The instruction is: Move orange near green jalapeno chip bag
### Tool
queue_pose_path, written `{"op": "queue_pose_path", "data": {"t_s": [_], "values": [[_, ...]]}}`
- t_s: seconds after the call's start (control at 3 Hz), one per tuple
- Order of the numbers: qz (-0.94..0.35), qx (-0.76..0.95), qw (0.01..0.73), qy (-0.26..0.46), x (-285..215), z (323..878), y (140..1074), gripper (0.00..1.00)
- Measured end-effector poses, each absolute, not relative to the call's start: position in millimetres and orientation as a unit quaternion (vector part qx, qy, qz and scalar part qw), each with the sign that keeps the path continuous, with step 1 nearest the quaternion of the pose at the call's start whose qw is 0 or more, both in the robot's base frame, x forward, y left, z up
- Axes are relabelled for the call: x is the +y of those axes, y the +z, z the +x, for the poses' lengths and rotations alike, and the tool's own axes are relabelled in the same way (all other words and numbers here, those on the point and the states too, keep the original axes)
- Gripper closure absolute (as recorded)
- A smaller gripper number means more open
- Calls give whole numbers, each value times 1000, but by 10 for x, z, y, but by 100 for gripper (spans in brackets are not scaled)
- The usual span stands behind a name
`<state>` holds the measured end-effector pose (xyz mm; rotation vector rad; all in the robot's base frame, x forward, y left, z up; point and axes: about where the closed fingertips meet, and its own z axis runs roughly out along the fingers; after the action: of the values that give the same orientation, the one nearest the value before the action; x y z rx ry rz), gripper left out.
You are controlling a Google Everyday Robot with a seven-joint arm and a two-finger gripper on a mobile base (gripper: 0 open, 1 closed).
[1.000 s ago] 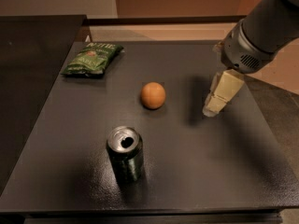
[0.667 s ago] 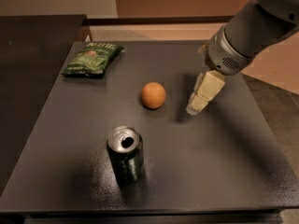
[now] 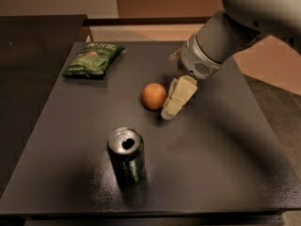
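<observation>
The orange [image 3: 154, 96] lies near the middle of the dark table [image 3: 221, 154]. The green jalapeno chip bag [image 3: 93, 59] lies flat at the table's far left corner, well apart from the orange. My gripper [image 3: 175, 102] hangs from the grey arm that comes in from the upper right. It is low over the table, right beside the orange on its right side and close to touching it.
An open dark metal drink can [image 3: 126, 154] stands upright in front of the orange, toward the near edge. A darker surface [image 3: 28, 79] borders the table on the left. The floor drops away past the right edge.
The gripper has moved left and down across the table, from well right of the orange to right beside it. The orange, the bag and the can have not moved.
</observation>
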<state>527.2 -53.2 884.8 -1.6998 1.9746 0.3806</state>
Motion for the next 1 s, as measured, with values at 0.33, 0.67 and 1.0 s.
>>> {"op": "queue_pose_path", "data": {"t_s": [0.33, 0.67, 1.0], "values": [[-638, 712, 246, 161, -317, 5246, 8727, 0], [-647, 704, 237, 172, -182, 5248, 8604, 2], [-650, 701, 229, 184, -137, 5262, 8562, 19]]}}
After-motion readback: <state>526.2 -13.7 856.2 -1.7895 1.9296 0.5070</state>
